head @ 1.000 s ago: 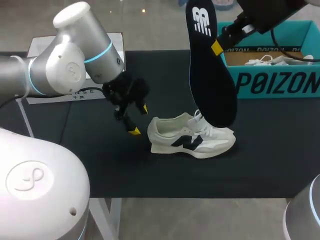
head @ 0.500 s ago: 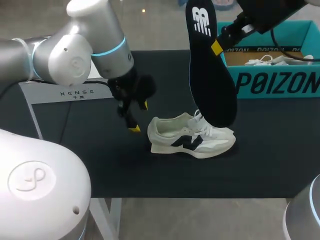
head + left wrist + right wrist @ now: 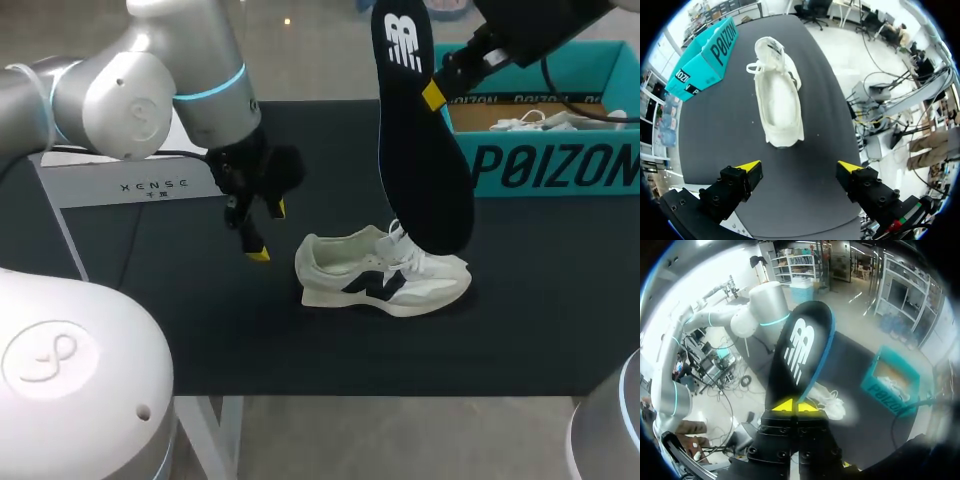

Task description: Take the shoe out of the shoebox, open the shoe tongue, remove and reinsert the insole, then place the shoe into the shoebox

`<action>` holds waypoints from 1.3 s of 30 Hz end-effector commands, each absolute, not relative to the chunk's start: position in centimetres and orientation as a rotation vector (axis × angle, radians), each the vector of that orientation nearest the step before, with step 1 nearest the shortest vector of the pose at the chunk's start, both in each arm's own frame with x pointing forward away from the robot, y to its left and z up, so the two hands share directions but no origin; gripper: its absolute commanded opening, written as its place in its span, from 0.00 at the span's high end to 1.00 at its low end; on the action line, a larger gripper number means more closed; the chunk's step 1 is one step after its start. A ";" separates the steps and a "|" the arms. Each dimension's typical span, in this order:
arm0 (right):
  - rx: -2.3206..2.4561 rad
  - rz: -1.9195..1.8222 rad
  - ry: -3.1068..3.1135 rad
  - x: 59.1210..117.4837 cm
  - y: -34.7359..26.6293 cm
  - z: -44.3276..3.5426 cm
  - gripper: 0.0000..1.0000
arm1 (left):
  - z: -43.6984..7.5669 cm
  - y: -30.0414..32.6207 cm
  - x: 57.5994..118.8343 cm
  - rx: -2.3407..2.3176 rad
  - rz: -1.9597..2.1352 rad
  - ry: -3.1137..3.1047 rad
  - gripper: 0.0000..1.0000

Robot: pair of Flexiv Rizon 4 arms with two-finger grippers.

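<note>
Two grippers: the left gripper (image 3: 267,232) is spread wide with nothing held; the right gripper (image 3: 435,95) is clamped on the insole (image 3: 420,150).
Left gripper: it is hung over the dark table (image 3: 200,330), near the heel of the shoe (image 3: 385,275) and apart from it.
Shoe: white with a dark side mark, it is set upright on its sole, heel toward the left gripper. In the left wrist view the shoe (image 3: 777,97) is seen ahead of the open fingers (image 3: 749,166), its opening upward, with bare table between them.
Insole: dark, it is gripped by its edge near the upper end and hung lengthwise above the shoe. Its lower end is seen at the laces; contact cannot be told. In the right wrist view the insole (image 3: 797,357) is pinched between the yellow tips.
Shoebox: the teal shoebox (image 3: 545,150) is placed open at the table's far right, beyond the shoe's toe.
</note>
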State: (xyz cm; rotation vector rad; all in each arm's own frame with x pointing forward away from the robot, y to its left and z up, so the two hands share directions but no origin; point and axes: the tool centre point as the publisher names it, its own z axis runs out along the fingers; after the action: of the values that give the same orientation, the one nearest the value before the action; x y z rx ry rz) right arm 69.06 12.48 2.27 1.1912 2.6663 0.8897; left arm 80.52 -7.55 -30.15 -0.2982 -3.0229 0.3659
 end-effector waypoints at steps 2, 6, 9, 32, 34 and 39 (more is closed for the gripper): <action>1.193 0.884 2.668 69.2 12.3 2.6 1.00 | -30.2 -7.6 80.6 -0.299 0.364 -3.022 0.00; 1.220 0.855 2.631 68.7 11.3 3.9 1.00 | -30.2 -7.6 80.6 -0.299 0.364 -3.022 0.00; 1.226 0.855 2.610 68.3 10.5 4.7 1.00 | -30.2 -7.6 80.6 -0.299 0.364 -3.022 0.00; 1.204 0.942 2.632 66.7 11.3 4.2 1.00 | -30.2 -7.6 80.6 -0.299 0.364 -3.022 0.00; 1.204 0.942 2.632 66.7 11.3 4.2 1.00 | -30.2 -7.6 80.6 -0.299 0.364 -3.022 0.00; 1.204 0.942 2.632 66.7 11.3 4.2 1.00 | -29.9 -8.1 80.8 -0.314 0.351 -3.028 0.00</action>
State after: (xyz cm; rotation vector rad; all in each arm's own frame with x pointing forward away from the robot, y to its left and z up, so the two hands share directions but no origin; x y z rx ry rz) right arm 66.59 11.13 4.10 1.2020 2.6288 0.9461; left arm 80.69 -7.58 -30.19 -0.3076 -3.0250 0.3681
